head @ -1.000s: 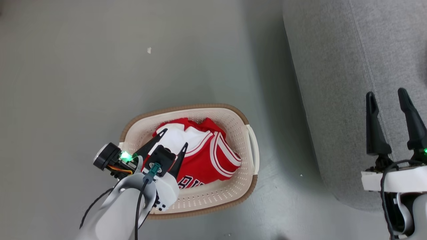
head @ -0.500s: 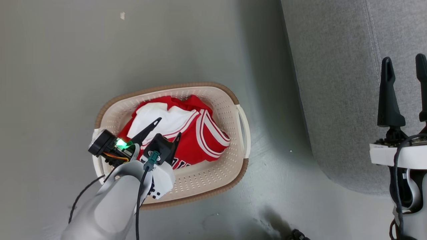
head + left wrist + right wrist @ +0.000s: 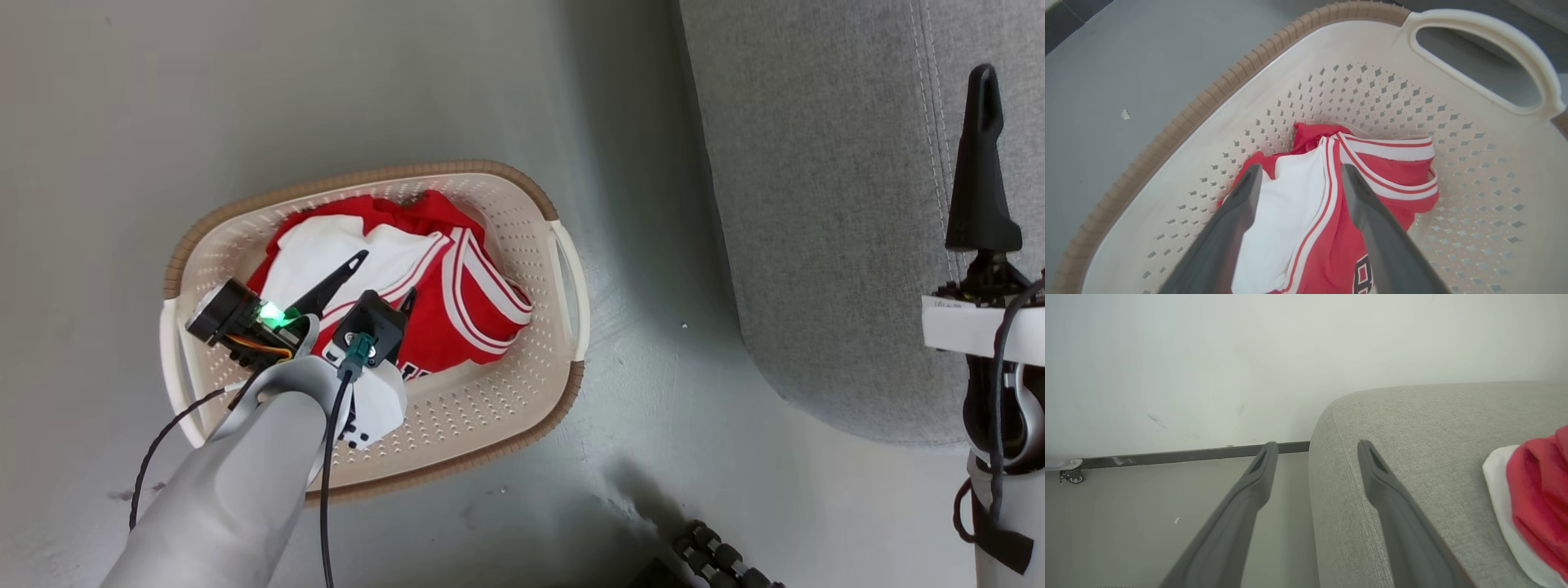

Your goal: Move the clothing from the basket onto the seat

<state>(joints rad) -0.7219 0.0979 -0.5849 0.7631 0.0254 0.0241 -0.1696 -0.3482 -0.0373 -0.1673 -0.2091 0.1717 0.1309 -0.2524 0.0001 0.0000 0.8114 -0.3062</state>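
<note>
Clothing (image 3: 465,302) in basket (image 3: 490,425) | lettering (image 3: 415,373) mostly hidden behind left hand (image 3: 384,275)

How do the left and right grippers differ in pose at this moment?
The left gripper reaches down into the basket, while the right gripper hovers by the seat. The left gripper's fingers flank the clothing; the right gripper's have nothing between them. Both are open, holding nothing.

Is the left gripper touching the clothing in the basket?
Cannot tell. In the left wrist view the open left gripper frames the clothing, but neither contact nor gap shows plainly.
</note>
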